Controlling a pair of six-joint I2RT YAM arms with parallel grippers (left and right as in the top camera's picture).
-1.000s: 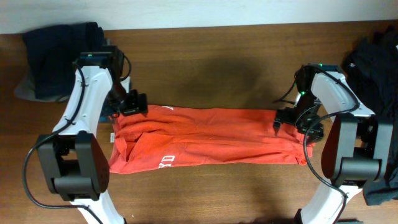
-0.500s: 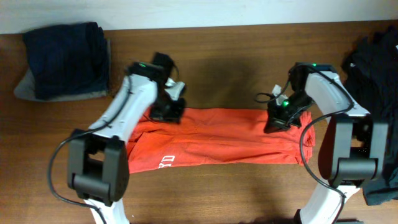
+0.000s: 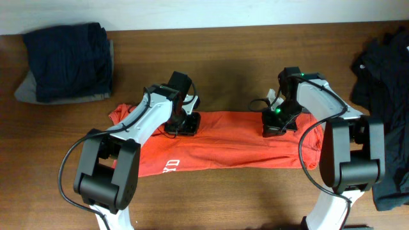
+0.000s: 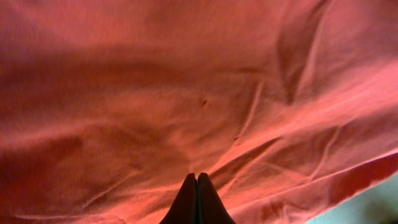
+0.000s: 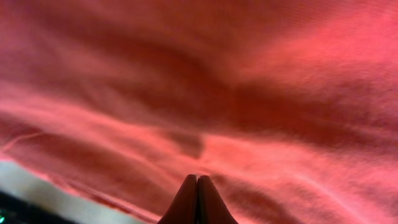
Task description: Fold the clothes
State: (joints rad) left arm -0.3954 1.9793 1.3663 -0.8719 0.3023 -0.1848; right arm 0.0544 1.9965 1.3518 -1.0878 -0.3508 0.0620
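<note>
The clothes in play are an orange-red T-shirt (image 3: 230,137) lying in a long band across the middle of the table, with white lettering (image 3: 170,165) near its lower left. My left gripper (image 3: 181,126) presses down on its upper edge left of centre. On the same edge, right of centre, rests my right gripper (image 3: 273,126). Red fabric (image 4: 186,93) fills the left wrist view, where the left gripper (image 4: 197,177) is shut with nothing showing between its tips. The right gripper (image 5: 197,178) is likewise shut against the cloth (image 5: 249,74).
A folded navy pile (image 3: 67,61) sits on a grey garment (image 3: 25,94) at the back left. Black clothes (image 3: 383,70) are heaped along the right edge. Bare brown table (image 3: 230,70) lies behind the shirt and in front of it.
Both grippers went from open at the shirt's outer ends to shut, and moved inward over its upper edge toward the middle. The shirt's left end has shifted slightly.
</note>
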